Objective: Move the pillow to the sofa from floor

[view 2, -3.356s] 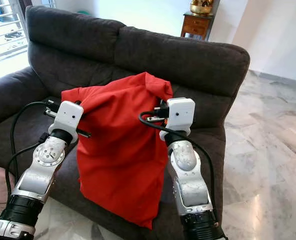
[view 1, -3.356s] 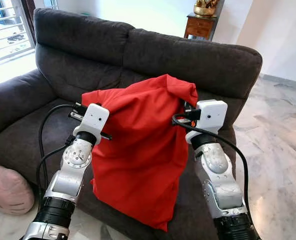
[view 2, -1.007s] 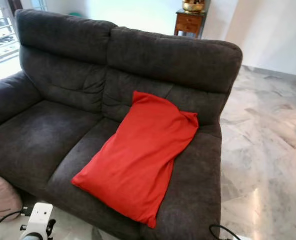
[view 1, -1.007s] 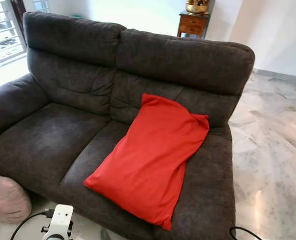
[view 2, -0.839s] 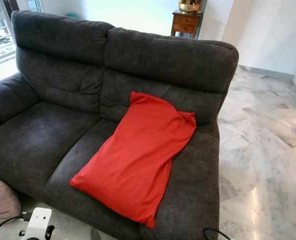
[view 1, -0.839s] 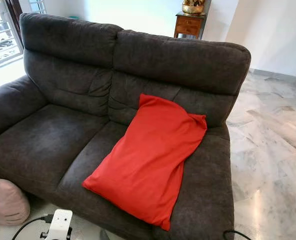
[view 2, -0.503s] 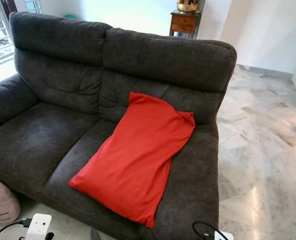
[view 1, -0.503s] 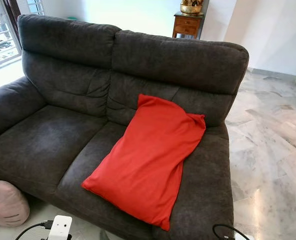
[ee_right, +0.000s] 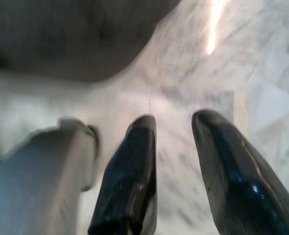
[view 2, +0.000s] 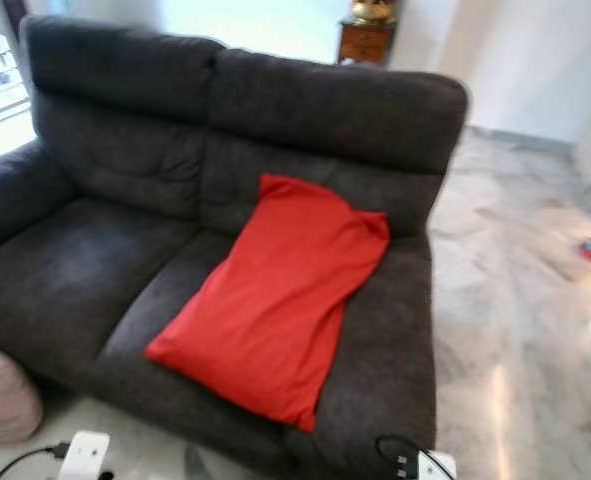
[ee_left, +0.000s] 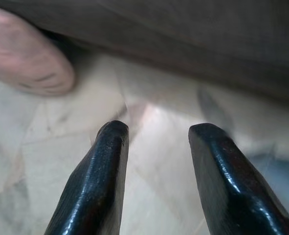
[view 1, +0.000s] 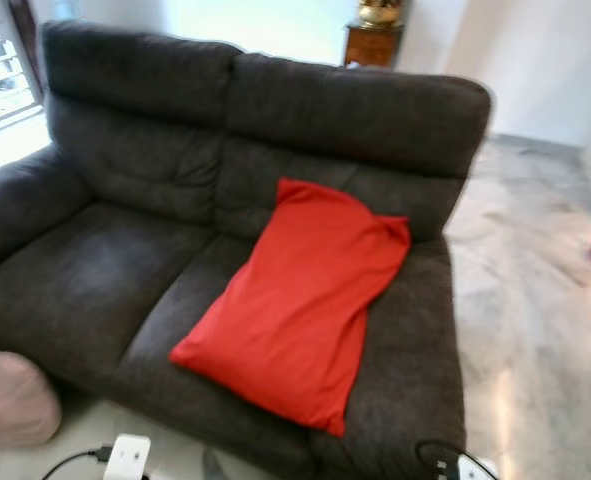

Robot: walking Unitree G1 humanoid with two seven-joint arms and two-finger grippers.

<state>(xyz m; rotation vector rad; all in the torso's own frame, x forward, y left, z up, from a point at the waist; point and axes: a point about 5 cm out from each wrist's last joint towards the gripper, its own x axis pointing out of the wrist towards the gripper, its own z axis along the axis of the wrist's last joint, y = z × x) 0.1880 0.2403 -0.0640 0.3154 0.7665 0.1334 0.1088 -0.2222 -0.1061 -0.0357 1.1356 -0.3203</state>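
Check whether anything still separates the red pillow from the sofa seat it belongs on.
Nothing visible does. The red pillow already lies on the sofa, on its right seat cushion, leaning against the backrest. Both pincers, left and right, hang open over the floor.

Home living rm. Dark grey fabric two-seat sofa (view 1: 125, 260) w/ red pillow (view 1: 300, 305) on right seat, pale marble-tile floor (view 1: 535, 300), small wooden side table (view 1: 373, 45) w/ brass bowl (view 1: 377, 12) behind sofa, barred window (view 1: 0, 75) at left letting in daylight, pink cushion (view 1: 10, 398) on floor by sofa corner.
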